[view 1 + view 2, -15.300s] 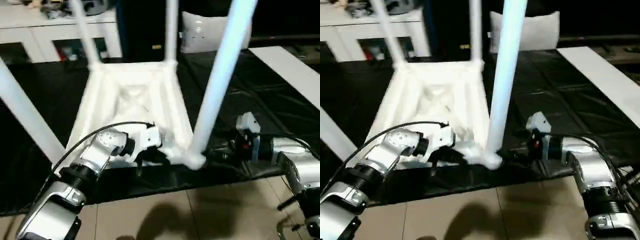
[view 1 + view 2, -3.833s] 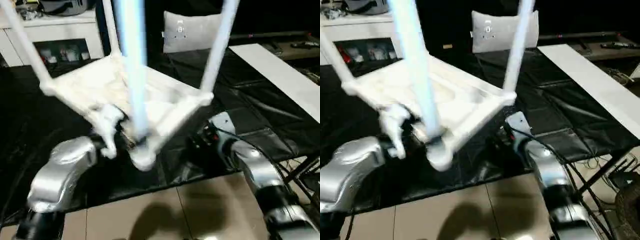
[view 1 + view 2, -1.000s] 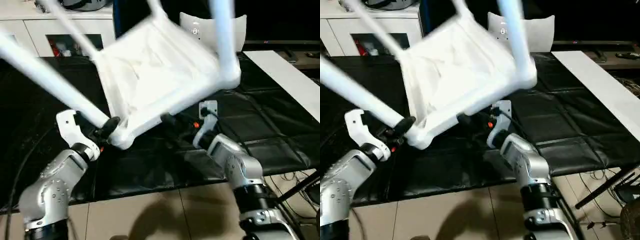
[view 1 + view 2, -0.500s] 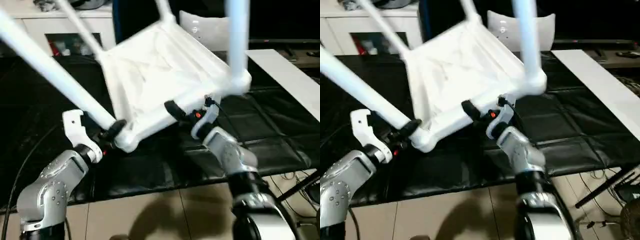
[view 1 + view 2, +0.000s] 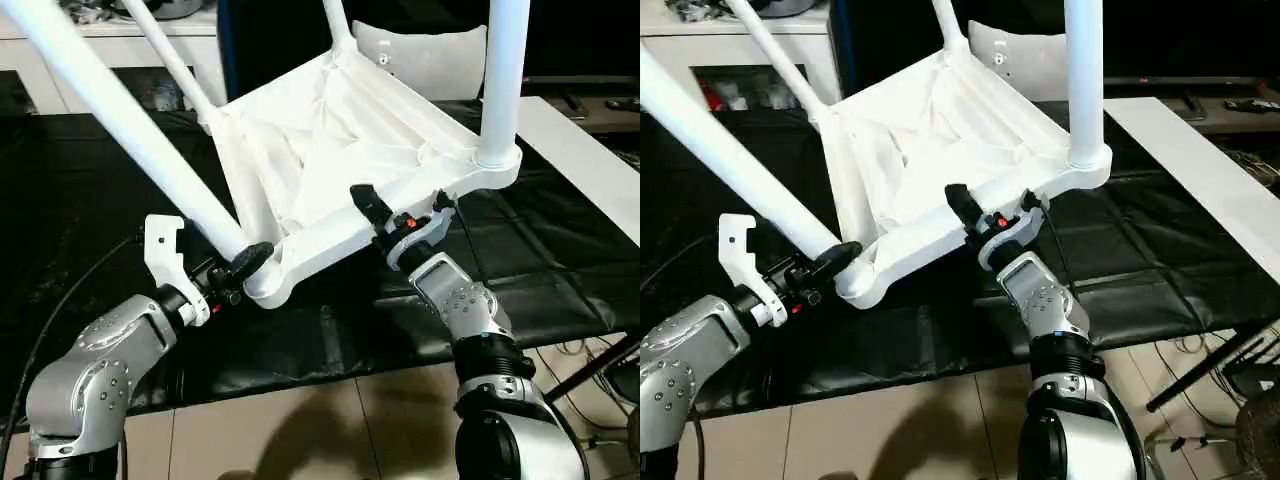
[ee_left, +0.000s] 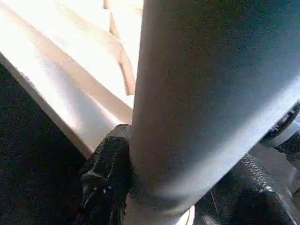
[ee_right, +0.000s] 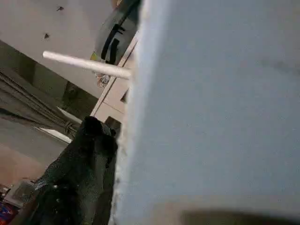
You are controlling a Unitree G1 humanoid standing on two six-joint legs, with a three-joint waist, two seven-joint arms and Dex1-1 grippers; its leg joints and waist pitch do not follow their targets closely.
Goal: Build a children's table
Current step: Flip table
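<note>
The white children's table (image 5: 330, 140) hangs upside-down and tilted above the black mat, ribbed underside facing me, with all its legs seated in the corner sockets. My left gripper (image 5: 245, 262) is shut on the base of the near-left leg (image 5: 130, 130), just above its corner socket. One black finger (image 6: 105, 173) presses against that leg in the left wrist view. My right gripper (image 5: 372, 205) is shut on the top's near rim, midway between the near corners. Beside the white rim, a black finger (image 7: 79, 173) is visible in the right wrist view. The near-right leg (image 5: 502, 80) stands almost upright.
A black mat (image 5: 80, 200) covers the work surface, ending at tiled floor (image 5: 300, 430) in front. A white cabinet (image 5: 60, 50) stands at the back left, a grey cushion (image 5: 430, 55) behind the table, and a white board (image 5: 590, 150) lies at the right.
The table has swung round and the near-right leg now stands more upright. My right gripper has come in from beside the top onto the near rim. The left gripper keeps hold of its leg.
</note>
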